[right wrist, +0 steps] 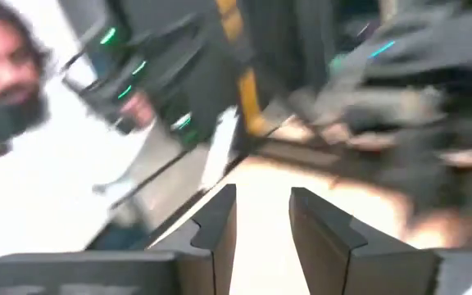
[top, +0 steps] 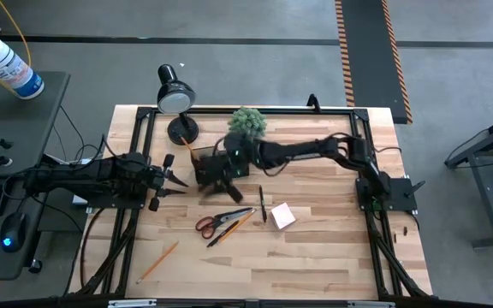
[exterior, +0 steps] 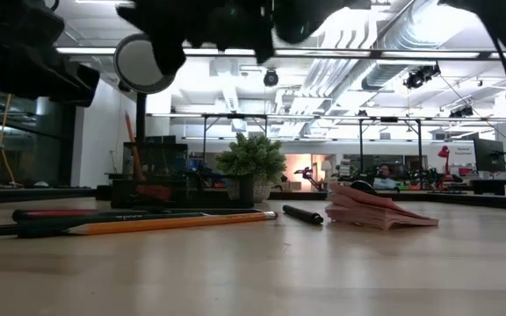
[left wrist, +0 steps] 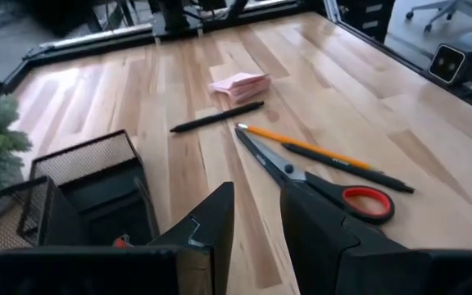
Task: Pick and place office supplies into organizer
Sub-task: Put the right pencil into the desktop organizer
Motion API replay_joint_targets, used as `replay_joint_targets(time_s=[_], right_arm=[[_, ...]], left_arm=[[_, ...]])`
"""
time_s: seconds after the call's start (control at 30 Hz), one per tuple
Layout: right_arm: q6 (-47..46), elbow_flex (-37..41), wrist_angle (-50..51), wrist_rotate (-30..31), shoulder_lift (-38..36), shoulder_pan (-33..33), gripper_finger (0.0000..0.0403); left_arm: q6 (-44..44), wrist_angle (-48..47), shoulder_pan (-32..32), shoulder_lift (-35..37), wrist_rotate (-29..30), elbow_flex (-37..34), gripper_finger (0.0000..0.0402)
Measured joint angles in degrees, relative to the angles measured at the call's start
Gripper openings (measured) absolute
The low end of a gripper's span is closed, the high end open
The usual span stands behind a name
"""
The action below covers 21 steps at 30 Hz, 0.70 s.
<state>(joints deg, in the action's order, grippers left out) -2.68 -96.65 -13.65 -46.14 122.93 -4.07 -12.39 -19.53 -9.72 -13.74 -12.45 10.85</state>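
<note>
The black mesh organizer (top: 205, 164) (left wrist: 88, 188) stands on the table left of centre, in front of the plant. Red-handled scissors (top: 219, 222) (left wrist: 322, 179), a pencil (left wrist: 301, 146) and a black pen (left wrist: 349, 169) lie together near the middle. A second black pen (top: 262, 205) (left wrist: 217, 117) and the pink notepad (top: 282, 216) (left wrist: 238, 83) lie to their right. Another pencil (top: 159, 261) lies toward the near left. My right gripper (top: 212, 178) (right wrist: 262, 221) hovers open over the organizer. My left gripper (top: 176, 180) (left wrist: 256, 238) waits open, left of the organizer.
A black desk lamp (top: 176, 98) and a green potted plant (top: 247, 122) stand at the far edge behind the organizer. A person shows in the room beyond in the right wrist view. Bare wood lies toward the near and right sides.
</note>
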Motion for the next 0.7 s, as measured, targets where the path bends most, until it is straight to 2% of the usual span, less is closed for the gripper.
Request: replay_joint_targets(time_s=[0.17,0.23,0.37,0.43,0.7], right_arm=[[8.1,0.0,21.8,6.9,-1.4,5.6,0.0091],[8.6,0.1,27.2,9.6,-1.4,7.5,0.0086],[9.0,0.1,36.9,20.8,-1.4,10.6,0.0071],[8.7,0.1,41.1,24.2,-1.4,11.5,0.0062],[5.8,0.1,56.4,28.9,-1.4,11.4,0.0023]], left_arm=[[2.8,0.0,0.0,0.0,0.0,-0.8,0.009],[3.9,0.0,0.0,0.0,0.0,-1.3,0.009],[5.3,0.0,0.0,0.0,0.1,-1.6,0.009],[5.5,0.0,0.0,0.0,0.5,-1.6,0.009],[6.2,0.3,0.0,0.0,2.6,-1.6,0.009]])
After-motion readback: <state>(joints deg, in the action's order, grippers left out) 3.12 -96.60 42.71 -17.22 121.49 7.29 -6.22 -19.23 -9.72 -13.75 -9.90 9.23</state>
